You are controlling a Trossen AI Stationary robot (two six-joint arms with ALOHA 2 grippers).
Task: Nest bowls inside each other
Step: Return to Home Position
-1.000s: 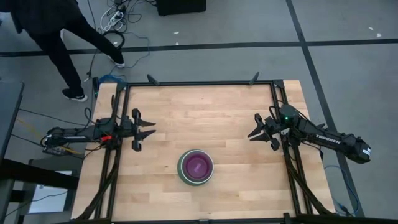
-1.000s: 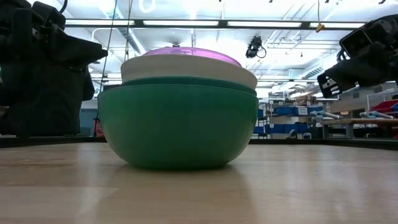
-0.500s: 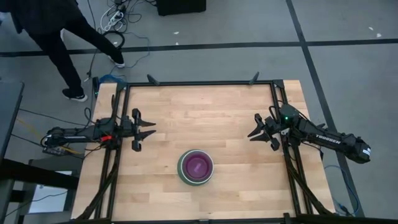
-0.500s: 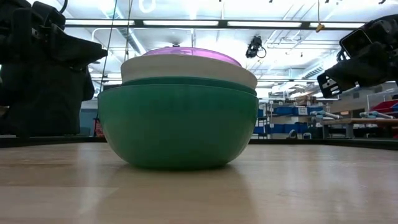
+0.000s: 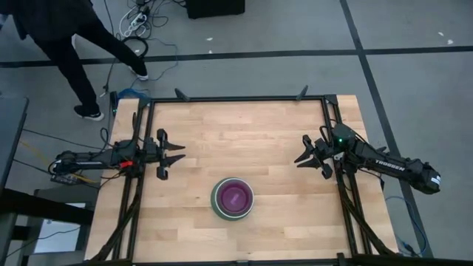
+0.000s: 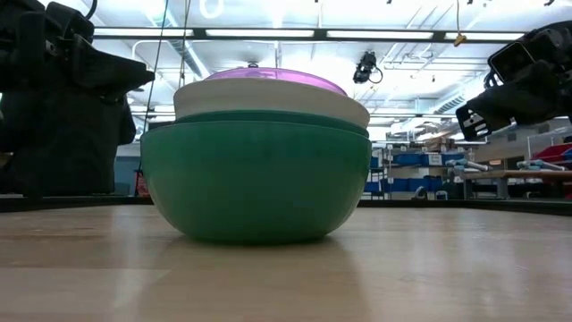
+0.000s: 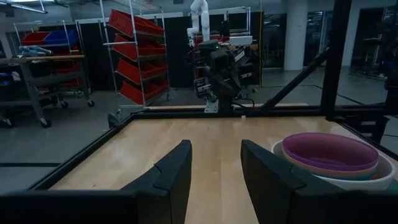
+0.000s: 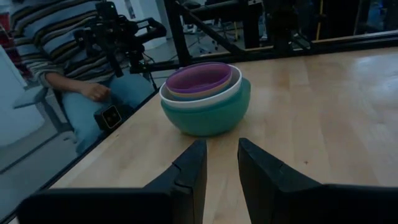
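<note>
The bowls (image 5: 233, 198) stand nested in one stack on the wooden table, near its front edge and midway between the arms. The big green bowl (image 6: 255, 179) rests by its base on the wood. Inside it sit a white bowl (image 6: 268, 97), an orange rim (image 8: 231, 79) and, on top, the purple bowl (image 7: 329, 150). My left gripper (image 5: 179, 153) hovers at the table's left side, open and pointing level toward the right. At the right side my right gripper (image 5: 307, 164) is also open, its fingers (image 8: 186, 168) aimed toward the stack. Neither touches a bowl.
A black frame (image 5: 236, 98) runs round the table. Bare wood (image 5: 244, 133) lies between the grippers and behind the stack. A person's legs (image 5: 74, 44) are on the floor beyond the far left corner, and a seated person (image 8: 62, 43) shows past the table's front edge.
</note>
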